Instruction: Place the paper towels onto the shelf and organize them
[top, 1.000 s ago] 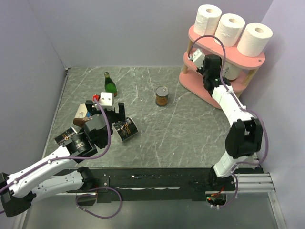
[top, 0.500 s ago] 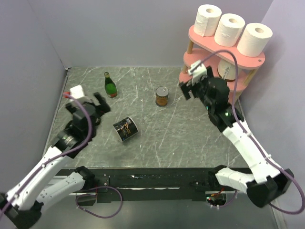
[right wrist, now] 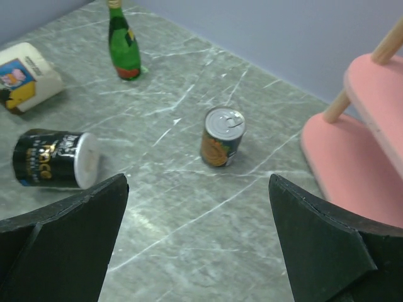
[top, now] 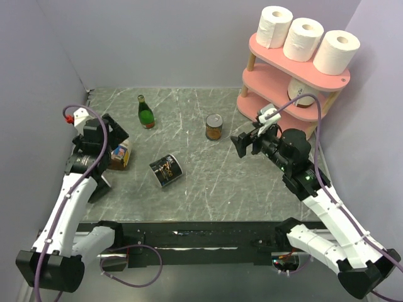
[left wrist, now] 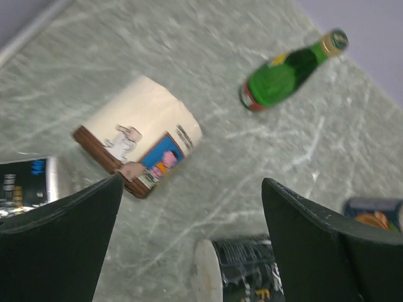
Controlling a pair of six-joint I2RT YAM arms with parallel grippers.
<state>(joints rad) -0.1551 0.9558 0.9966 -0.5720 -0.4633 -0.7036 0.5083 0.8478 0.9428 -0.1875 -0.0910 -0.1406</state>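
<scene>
My left arm (top: 68,202) and right arm (top: 335,209) had white link shells and black joints alike. One purple cable (top: 318,126) trailed each. My left gripper (left wrist: 189,220) and right gripper (right wrist: 198,236) carried broad matte-black fingers (left wrist: 315,242).

— What is lying under everything?
— Grey marbled tabletop (top: 208,182), veined white, is taking soft even light.
— And around it?
— Lilac back wall (top: 164,44) is closing the far edge; left wall (top: 31,88) and right wall (top: 384,100) are boxing in the sides.

Paper towels (top: 304,39) atop shelf (top: 272,80), can (top: 215,126) to left
</scene>
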